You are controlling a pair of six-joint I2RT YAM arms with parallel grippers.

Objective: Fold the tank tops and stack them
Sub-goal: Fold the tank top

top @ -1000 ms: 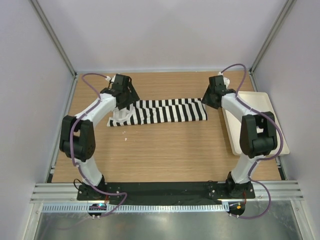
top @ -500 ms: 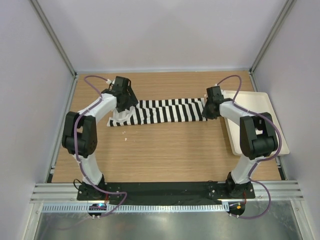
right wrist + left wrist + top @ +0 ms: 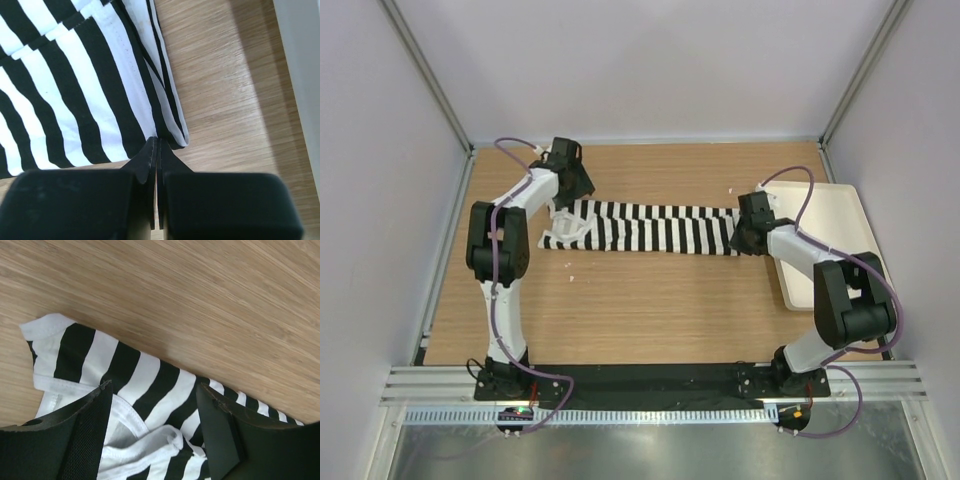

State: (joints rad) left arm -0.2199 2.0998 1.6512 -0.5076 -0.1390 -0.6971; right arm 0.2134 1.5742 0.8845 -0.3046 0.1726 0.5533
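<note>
One black-and-white striped tank top point(image 3: 650, 228) lies stretched out flat across the far half of the table, with its white-trimmed straps at the left end. My left gripper point(image 3: 576, 190) is open just above the strap end. In the left wrist view point(image 3: 154, 386) its jaws stand wide apart over the striped cloth point(image 3: 130, 375) and a bunched white trim, holding nothing. My right gripper point(image 3: 743, 240) is at the right hem end. In the right wrist view point(image 3: 156, 141) its jaws are pressed together on the hem corner of the tank top point(image 3: 75, 75).
A plain white tray point(image 3: 840, 225) lies at the right edge of the table, just right of my right gripper; its rim shows in the right wrist view point(image 3: 300, 50). Small white specks point(image 3: 570, 277) lie on the wood near the strap end. Grey walls enclose the table.
My right gripper has moved nearer and closed on the hem. My left gripper has moved back to the far edge of the strap end.
</note>
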